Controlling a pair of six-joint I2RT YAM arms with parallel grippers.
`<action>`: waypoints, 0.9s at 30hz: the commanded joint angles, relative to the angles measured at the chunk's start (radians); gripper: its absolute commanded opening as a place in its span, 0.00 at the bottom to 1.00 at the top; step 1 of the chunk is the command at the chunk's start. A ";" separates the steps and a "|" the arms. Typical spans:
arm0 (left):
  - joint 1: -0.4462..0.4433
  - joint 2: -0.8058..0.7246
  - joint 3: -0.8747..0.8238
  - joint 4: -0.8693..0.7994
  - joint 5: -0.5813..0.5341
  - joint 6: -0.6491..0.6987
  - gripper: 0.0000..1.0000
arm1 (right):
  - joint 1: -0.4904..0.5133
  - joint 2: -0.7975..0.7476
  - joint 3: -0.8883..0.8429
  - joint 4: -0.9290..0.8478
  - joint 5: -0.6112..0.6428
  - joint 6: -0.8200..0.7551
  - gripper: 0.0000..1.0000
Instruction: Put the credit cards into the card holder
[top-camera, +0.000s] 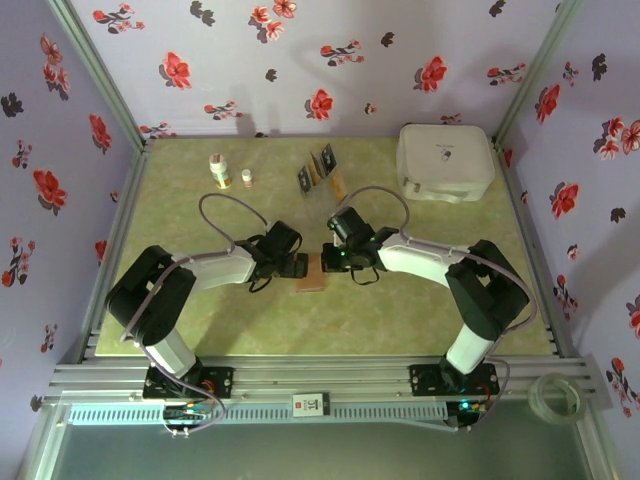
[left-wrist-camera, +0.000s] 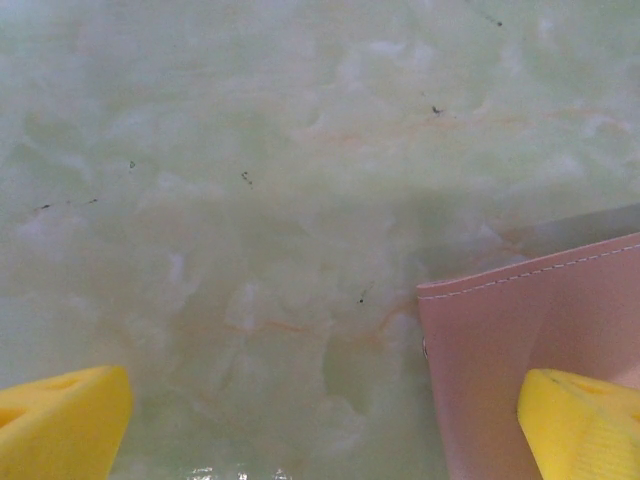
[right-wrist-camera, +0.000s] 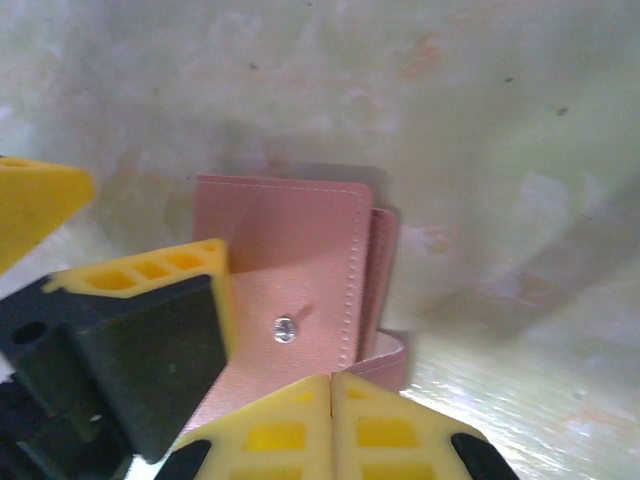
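**Card holder between both end effectors, cards well back**

The brown card holder (top-camera: 312, 273) lies flat on the green marbled surface (top-camera: 200, 320), about midway between the two arms. The left end effector (top-camera: 292, 264) sits just to its left with its jaws spread wide and nothing between them. In the left wrist view one yellow fingertip (left-wrist-camera: 585, 425) hangs over the holder's stitched edge (left-wrist-camera: 530, 330), the other well off over bare surface.

The right end effector (right-wrist-camera: 331, 385) is at the holder's right side, its two yellow fingers pressed tight together. Whether they pinch any leather cannot be told. The right wrist view shows the card holder (right-wrist-camera: 290, 250) folded, with a metal snap stud (right-wrist-camera: 285, 328) on its upper face and a second layer peeking out at the right edge.

The credit cards (top-camera: 322, 165) stand in a small cluster near the far edge, well apart from the holder. A white case (top-camera: 445, 160) sits to their right and two small bottles (top-camera: 219, 170) to their left.
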 joint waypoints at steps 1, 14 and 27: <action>0.001 0.044 -0.027 -0.041 -0.064 -0.018 1.00 | -0.006 0.021 -0.010 0.092 -0.075 0.053 0.00; 0.000 0.038 -0.036 -0.031 -0.061 -0.022 1.00 | 0.001 0.111 -0.012 0.199 -0.127 0.114 0.00; 0.001 0.034 -0.041 -0.028 -0.061 -0.025 1.00 | 0.003 0.156 -0.056 0.205 -0.091 0.105 0.00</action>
